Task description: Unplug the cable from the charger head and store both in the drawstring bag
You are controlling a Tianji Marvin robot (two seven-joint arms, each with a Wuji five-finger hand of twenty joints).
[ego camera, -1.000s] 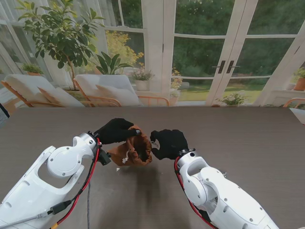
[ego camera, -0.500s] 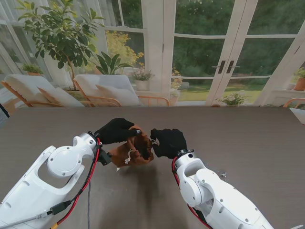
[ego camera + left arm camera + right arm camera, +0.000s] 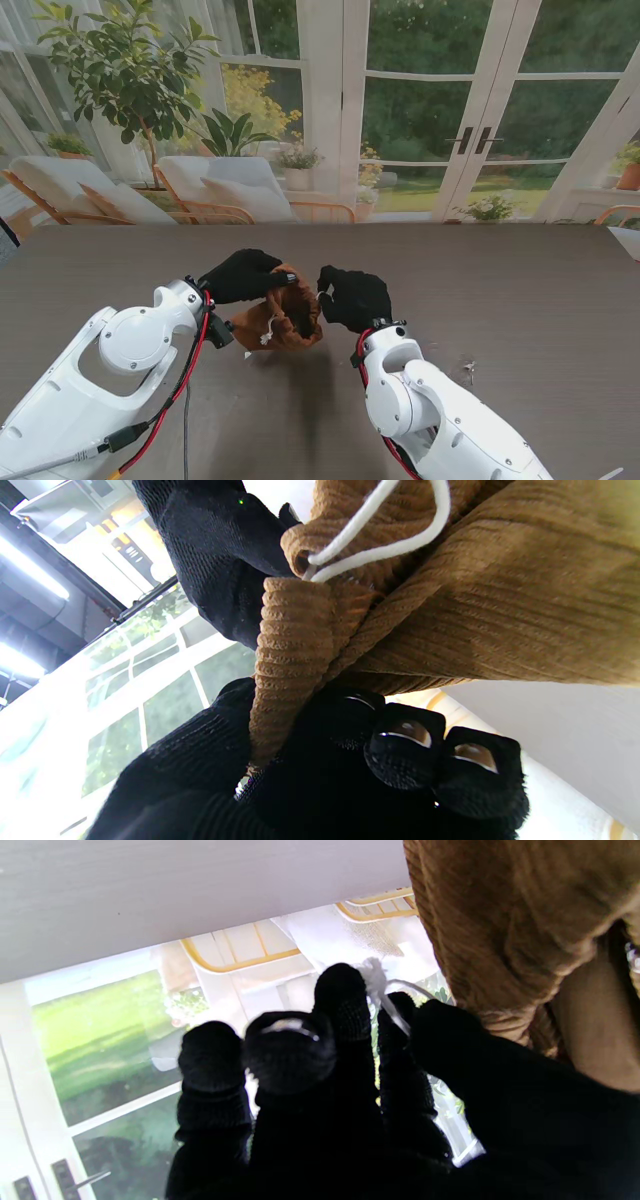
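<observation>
1. The right hand (image 3: 352, 297) has stayed beside the bag (image 3: 285, 318); its fingers (image 3: 345, 990) pinch a white cord (image 3: 382, 990).
2. The left hand (image 3: 243, 274) keeps its fingers clamped on the bag's rim, held well above the surface (image 3: 520, 290).
3. Cable and charger aren't visible, presumably already inside.

A home sunroom: glazed French doors (image 3: 470, 120), cushioned loungers (image 3: 230, 185), a potted tree (image 3: 125, 70), garden beyond.

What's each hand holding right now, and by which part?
Left hand grips the brown drawstring bag by its gathered rim. Right hand pinches something thin and white by the bag's mouth, drawstring or cable; I cannot tell which.
</observation>
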